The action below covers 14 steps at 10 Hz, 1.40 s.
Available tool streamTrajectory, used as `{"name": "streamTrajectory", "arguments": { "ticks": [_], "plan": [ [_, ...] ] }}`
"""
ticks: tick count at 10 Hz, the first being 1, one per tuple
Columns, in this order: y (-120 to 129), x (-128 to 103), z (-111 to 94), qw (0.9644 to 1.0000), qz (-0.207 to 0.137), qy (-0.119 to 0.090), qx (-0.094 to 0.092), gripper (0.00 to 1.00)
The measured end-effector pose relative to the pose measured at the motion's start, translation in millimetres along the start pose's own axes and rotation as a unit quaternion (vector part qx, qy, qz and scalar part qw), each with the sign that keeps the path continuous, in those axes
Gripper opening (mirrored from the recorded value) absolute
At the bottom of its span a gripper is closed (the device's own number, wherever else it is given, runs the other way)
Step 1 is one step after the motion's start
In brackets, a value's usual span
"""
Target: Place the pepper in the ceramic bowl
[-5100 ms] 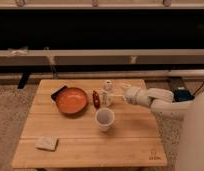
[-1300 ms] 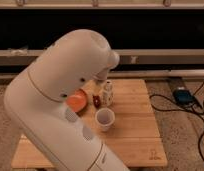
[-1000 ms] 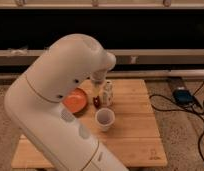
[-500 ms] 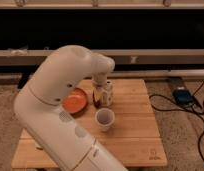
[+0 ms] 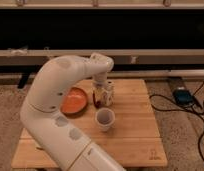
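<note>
The ceramic bowl (image 5: 73,102), orange-red inside, sits on the left part of the wooden table (image 5: 140,130). My arm curves up from the bottom of the view and over the bowl. My gripper (image 5: 102,96) points down just right of the bowl, low over the table. A bit of the dark red pepper (image 5: 96,102) shows at the gripper's left lower edge, between gripper and bowl. I cannot tell whether the gripper touches it.
A white cup (image 5: 105,119) stands just in front of the gripper. The small white bottle is just right of the gripper. A dark device (image 5: 183,96) with cables lies on the floor to the right. A dark bench runs behind the table.
The arm has swung further from the camera, uncovering more of the table. The gripper has come down beside the bowl at the pepper's spot.
</note>
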Motion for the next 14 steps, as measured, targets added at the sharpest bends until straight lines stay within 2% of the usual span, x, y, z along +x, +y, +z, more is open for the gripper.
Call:
{"name": "streamTrajectory", "arguments": {
  "ticks": [3,5,10,14],
  "plan": [
    [16.0,-10.9,5.4,0.9994,0.010,-0.019,-0.027,0.69],
    [24.9,-17.6,11.7,0.9989,0.011,-0.024,-0.039,0.69],
    [30.4,-17.1,18.9,0.9983,0.016,-0.031,-0.047,0.69],
    [25.4,-13.0,23.0,0.9985,0.023,-0.033,-0.038,0.69]
  ]
}}
